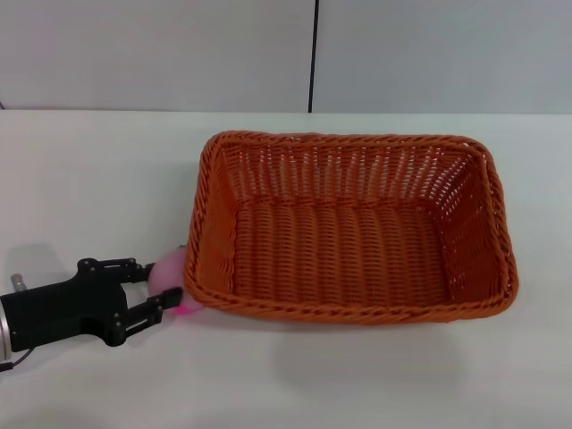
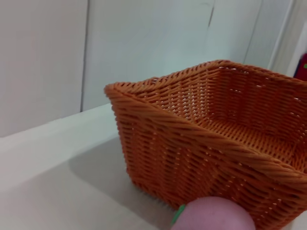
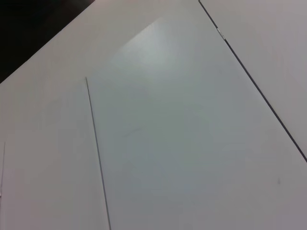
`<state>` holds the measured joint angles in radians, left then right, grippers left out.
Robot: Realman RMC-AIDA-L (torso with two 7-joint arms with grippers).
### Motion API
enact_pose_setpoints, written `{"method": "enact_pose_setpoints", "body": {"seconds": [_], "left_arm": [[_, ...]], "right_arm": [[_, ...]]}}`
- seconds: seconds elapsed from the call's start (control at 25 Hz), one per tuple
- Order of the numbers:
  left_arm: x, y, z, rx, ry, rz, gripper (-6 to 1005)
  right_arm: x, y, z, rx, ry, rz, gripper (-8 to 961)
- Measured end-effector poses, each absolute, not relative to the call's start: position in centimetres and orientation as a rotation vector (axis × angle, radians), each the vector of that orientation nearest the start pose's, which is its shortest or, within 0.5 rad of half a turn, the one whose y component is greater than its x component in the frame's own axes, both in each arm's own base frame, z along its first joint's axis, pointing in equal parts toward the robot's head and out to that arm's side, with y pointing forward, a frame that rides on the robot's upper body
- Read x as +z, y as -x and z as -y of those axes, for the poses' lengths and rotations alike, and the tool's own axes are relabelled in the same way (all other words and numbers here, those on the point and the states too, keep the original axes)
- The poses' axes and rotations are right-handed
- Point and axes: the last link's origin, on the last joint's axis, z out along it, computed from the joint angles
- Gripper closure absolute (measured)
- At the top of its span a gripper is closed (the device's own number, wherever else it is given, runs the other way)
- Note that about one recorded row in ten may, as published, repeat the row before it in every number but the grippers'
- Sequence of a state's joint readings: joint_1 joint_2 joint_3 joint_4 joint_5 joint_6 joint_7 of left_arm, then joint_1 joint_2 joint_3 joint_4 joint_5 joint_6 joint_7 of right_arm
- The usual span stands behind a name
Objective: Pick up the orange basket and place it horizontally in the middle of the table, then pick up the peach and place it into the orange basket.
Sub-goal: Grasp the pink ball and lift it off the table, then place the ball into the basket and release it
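You see the orange basket (image 1: 349, 228) standing on the white counter (image 1: 89, 179), about in the middle, w/ its long side going left to right and the open side up. Nothing lies in it.

The peach (image 1: 172, 273) is on the counter at the basket's near left corner, touching or almost touching the woven wall; you cannot tell which from the head view. It is outside the basket, not over the rim. In the left wrist view the peach (image 2: 213, 215) shows very close, w/ the basket (image 2: 216, 143) corner just behind it.

The left gripper (image 1: 154, 290) comes in from the left side, low over the counter. Its two black fingers (image 1: 143, 317) are on both sides of the peach, one at the far side and one at the near side. The fingers are spread around the fruit; whether they press on it already you cannot tell, approx. they are at its surface.

The right gripper is not visible in any view. The right wrist view shows only plain white panels w/ thin seams.
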<state>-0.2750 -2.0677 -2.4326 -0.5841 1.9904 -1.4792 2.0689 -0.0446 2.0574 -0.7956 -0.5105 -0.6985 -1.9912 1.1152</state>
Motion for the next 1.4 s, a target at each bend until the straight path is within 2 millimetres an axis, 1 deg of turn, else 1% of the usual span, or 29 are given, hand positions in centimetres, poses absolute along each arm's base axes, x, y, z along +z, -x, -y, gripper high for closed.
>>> {"method": "enact_pose_setpoints", "body": {"seconds": [0.08, 0.2, 0.28, 0.36, 0.4, 0.44, 0.48, 0.56, 0.6, 0.64, 0.68, 0.72, 0.8, 0.84, 0.88, 0.92, 0.96, 1.0, 1.04, 1.12, 1.16, 1.2, 1.28, 1.32, 1.36, 1.4], "left_arm": [[-1.1, 34.8, -25.1, -0.515, 2.617, 0.61, 396], [-0.8, 35.0, -25.3, -0.524, 2.579, 0.616, 481], [-0.1, 35.4, -25.6, -0.529, 2.516, 0.626, 537], [1.4, 36.0, -26.1, -0.556, 2.401, 0.645, 612], [3.2, 36.4, -26.4, -0.608, 2.285, 0.654, 659], [3.2, 36.4, -26.4, -0.608, 2.285, 0.654, 671], [4.2, 36.4, -26.5, -0.649, 2.238, 0.642, 682], [5.6, 35.8, -26.6, -0.72, 2.195, 0.596, 706], [5.6, 35.8, -26.6, -0.72, 2.195, 0.596, 717], [6.3, 35.2, -26.6, -0.76, 2.19, 0.563, 729], [7.0, 34.2, -26.7, -0.834, 2.186, 0.516, 737], [7.2, 33.3, -26.8, -0.899, 2.19, 0.485, 745], [7.2, 33.3, -26.8, -0.899, 2.19, 0.485, 760], [7.3, 32.5, -26.9, -0.954, 2.201, 0.46, 768], [7.0, 30.3, -26.9, -1.083, 2.271, 0.385, 771], [6.3, 29.1, -26.8, -1.139, 2.33, 0.343, 774], [6.0, 28.7, -26.8, -1.157, 2.351, 0.331, 777], [5.3, 27.9, -26.8, -1.196, 2.402, 0.312, 781], [4.7, 27.4, -26.8, -1.217, 2.43, 0.306, 784], [3.0, 26.2, -27.0, -1.263, 2.507, 0.304, 790], [1.9, 25.5, -27.1, -1.274, 2.555, 0.297, 793], [1.4, 25.2, -27.2, -1.271, 2.582, 0.29, 796], [-0.2, 24.5, -27.3, -1.234, 2.66, 0.262, 803], [-0.2, 24.5, -27.3, -1.234, 2.66, 0.262, 806], [-1.7, 24.2, -27.5, -1.186, 2.708, 0.259, 809], [-2.1, 24.1, -27.7, -1.169, 2.714, 0.268, 820]], "right_arm": [[12.9, -33.2, -16.0, 1.532, 1.51, -0.321, 417], [12.8, -33.2, -16.1, 1.536, 1.511, -0.323, 418], [12.9, -33.2, -16.1, 1.537, 1.511, -0.322, 418], [12.9, -33.2, -16.0, 1.537, 1.511, -0.321, 418], [12.9, -33.2, -16.0, 1.536, 1.511, -0.321, 418], [12.9, -33.2, -16.0, 1.536, 1.511, -0.321, 418], [12.9, -33.2, -16.0, 1.536, 1.51, -0.321, 418], [12.9, -33.2, -16.1, 1.537, 1.511, -0.319, 418], [12.9, -33.1, -16.3, 1.543, 1.513, -0.316, 418], [12.9, -33.1, -16.3, 1.543, 1.513, -0.316, 419], [12.9, -33.0, -16.4, 1.546, 1.514, -0.313, 419], [12.9, -33.0, -16.6, 1.549, 1.516, -0.311, 419], [12.8, -32.9, -16.8, 1.557, 1.518, -0.308, 419], [12.8, -32.8, -16.9, 1.563, 1.518, -0.306, 419], [12.7, -32.7, -17.0, 1.566, 1.518, -0.305, 419], [12.7, -32.6, -17.1, 1.571, 1.519, -0.304, 419], [12.6, -32.5, -17.2, 1.574, 1.52, -0.304, 419], [12.6, -32.5, -17.3, 1.579, 1.522, -0.303, 419], [12.6, -32.5, -17.3, 1.579, 1.522, -0.303, 419], [12.5, -32.4, -17.4, 1.583, 1.524, -0.302, 419], [12.5, -32.3, -17.5, 1.585, 1.525, -0.301, 419], [12.4, -32.3, -17.6, 1.59, 1.527, -0.3, 418], [12.4, -32.2, -17.6, 1.592, 1.528, -0.3, 418], [12.3, -32.2, -17.7, 1.595, 1.528, -0.3, 418], [12.3, -32.1, -17.7, 1.597, 1.53, -0.301, 418], [12.2, -32.1, -17.8, 1.598, 1.532, -0.303, 418]]}}
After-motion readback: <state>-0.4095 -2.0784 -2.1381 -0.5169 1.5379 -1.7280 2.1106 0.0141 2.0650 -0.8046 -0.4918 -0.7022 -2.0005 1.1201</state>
